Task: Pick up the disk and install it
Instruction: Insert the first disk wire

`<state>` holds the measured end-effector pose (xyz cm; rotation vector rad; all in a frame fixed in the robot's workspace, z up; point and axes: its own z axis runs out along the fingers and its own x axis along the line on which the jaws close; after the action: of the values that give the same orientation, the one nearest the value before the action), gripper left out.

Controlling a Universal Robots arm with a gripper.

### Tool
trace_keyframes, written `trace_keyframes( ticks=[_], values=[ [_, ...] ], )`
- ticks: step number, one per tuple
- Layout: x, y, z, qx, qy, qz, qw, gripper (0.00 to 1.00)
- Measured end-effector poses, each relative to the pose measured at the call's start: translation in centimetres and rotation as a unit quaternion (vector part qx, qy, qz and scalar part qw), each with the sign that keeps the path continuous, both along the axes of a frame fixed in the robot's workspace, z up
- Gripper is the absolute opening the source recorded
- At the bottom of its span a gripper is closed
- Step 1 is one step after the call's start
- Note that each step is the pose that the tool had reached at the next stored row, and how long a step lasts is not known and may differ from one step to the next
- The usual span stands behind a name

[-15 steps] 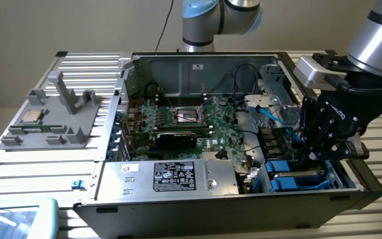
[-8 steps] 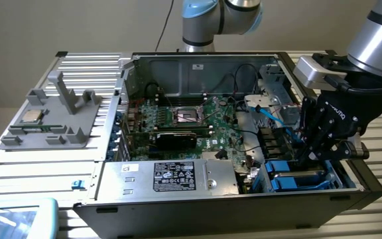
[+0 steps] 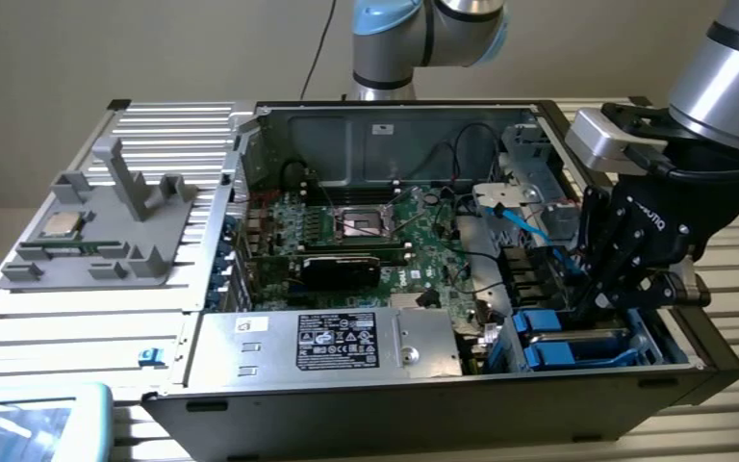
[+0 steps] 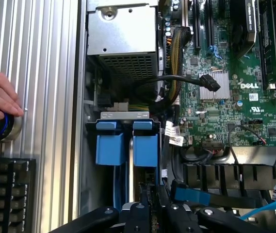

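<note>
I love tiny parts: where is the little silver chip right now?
In the exterior view the chip lies at the left on the grey rack, outside the open computer case.

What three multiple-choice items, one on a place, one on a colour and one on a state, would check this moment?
1. Where is the gripper?
A. Over the grey fixture.
B. Down at the drive bay.
C. Above the processor socket.

2. What colour are the drive carriers in that bay?
A. Red.
B. Blue.
C. Green.

3. How is the computer case?
A. Open, with the motherboard exposed.
B. Closed by a panel.
C. Standing on end.

Key:
1 B, it reaches into the case's end at the exterior view's right.
2 B, both show blue in the wrist view.
3 A, the motherboard lies in plain sight from above.
</note>
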<state>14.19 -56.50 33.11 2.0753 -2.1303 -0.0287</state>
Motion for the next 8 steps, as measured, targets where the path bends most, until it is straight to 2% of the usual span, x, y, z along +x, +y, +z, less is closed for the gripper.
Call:
trace_keyframes(
  ticks=[8],
  values=[
    [0.22, 0.00, 0.00, -0.0001, 0.0007, 0.000, 1.0000, 0.16]
  ],
)
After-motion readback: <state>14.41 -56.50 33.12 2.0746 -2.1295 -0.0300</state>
